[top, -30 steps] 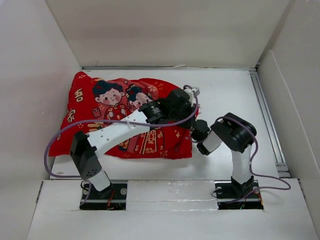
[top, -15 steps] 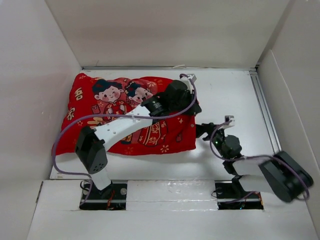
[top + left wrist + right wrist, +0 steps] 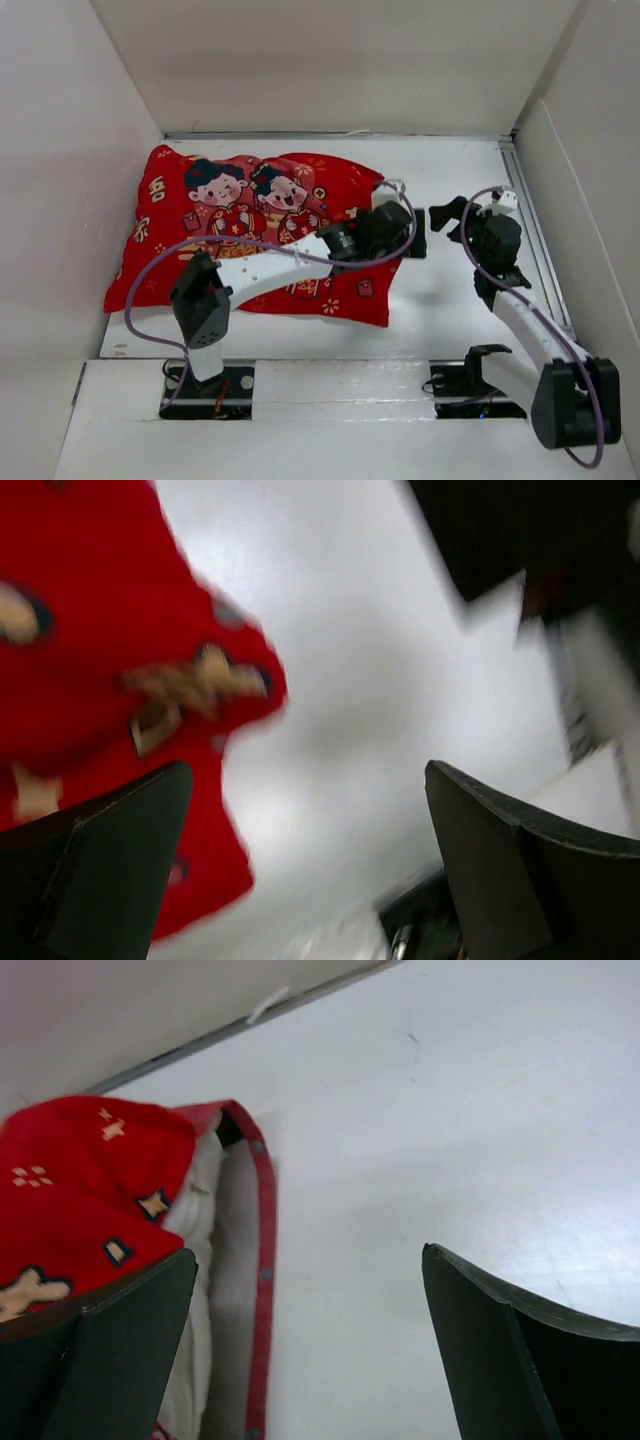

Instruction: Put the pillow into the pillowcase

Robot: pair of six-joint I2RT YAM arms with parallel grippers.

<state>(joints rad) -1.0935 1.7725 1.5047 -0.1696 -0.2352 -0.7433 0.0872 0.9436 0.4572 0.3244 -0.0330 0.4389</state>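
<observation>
The red pillowcase [image 3: 240, 225] with its cartoon figures lies plump on the left half of the table. In the right wrist view its open end [image 3: 262, 1250] faces me, and the white pillow [image 3: 200, 1290] shows inside the red hem. My left arm reaches across the case. My left gripper [image 3: 415, 232] hangs open just past the case's right edge, nothing between its fingers [image 3: 110, 860]; that view is blurred. My right gripper [image 3: 447, 218] is open to the right of the case and clear of it, over bare table [image 3: 420, 1160].
White walls box in the table on the left, back and right [image 3: 300, 60]. A metal rail [image 3: 530, 230] runs along the right side. The table's front edge [image 3: 330, 360] lies just ahead of both arm bases. Bare white tabletop [image 3: 450, 290] spreads right of the case.
Both grippers have let go of the pillowcase's right end and opened. The left one slid right, off the case; the right arm swung out and away to the far right. The case's end dropped flat.
</observation>
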